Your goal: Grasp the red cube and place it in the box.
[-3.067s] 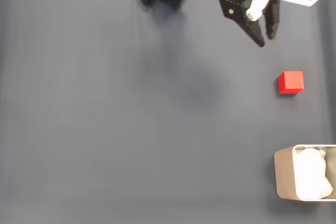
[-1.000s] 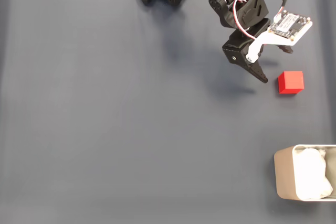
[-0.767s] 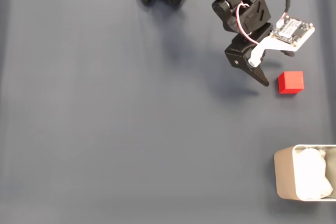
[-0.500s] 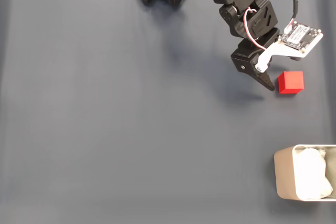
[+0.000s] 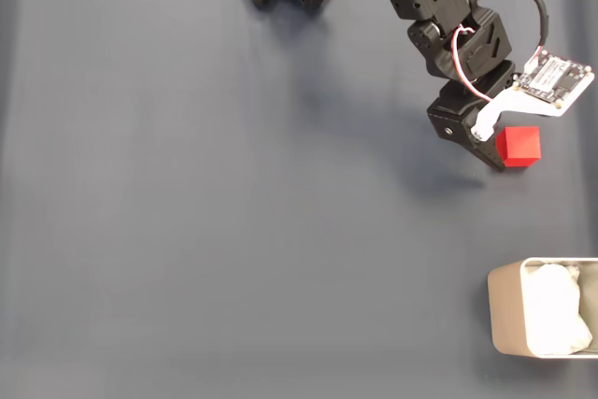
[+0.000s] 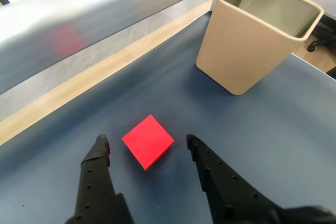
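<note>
Dark blue-grey tabletop (image 5: 187,231) carries everything; the red cube (image 6: 148,141) rests flat on it, turned corner-on to the wrist camera, just ahead of and between the fingertips of the end effector (image 6: 146,141), whose jaws stand wide and empty either side of it; in the fixed view the cube's left edge appears to touch a fingertip; the box (image 6: 259,32) stands well apart, farther off to the right in the wrist view.

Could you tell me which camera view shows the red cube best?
The wrist view: the red cube lies unobstructed between the open hand. In the fixed view the cube is smaller, with the arm crowding its left edge.
</note>
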`<action>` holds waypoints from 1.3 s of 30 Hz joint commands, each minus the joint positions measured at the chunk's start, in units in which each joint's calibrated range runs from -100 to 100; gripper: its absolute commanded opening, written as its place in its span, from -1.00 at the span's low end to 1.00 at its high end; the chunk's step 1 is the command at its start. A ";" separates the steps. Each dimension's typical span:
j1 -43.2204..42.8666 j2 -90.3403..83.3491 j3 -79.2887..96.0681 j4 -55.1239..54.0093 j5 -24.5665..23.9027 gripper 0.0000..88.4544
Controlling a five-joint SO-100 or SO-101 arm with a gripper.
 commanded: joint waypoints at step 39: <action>-3.97 -2.20 -3.38 3.31 -1.27 -0.22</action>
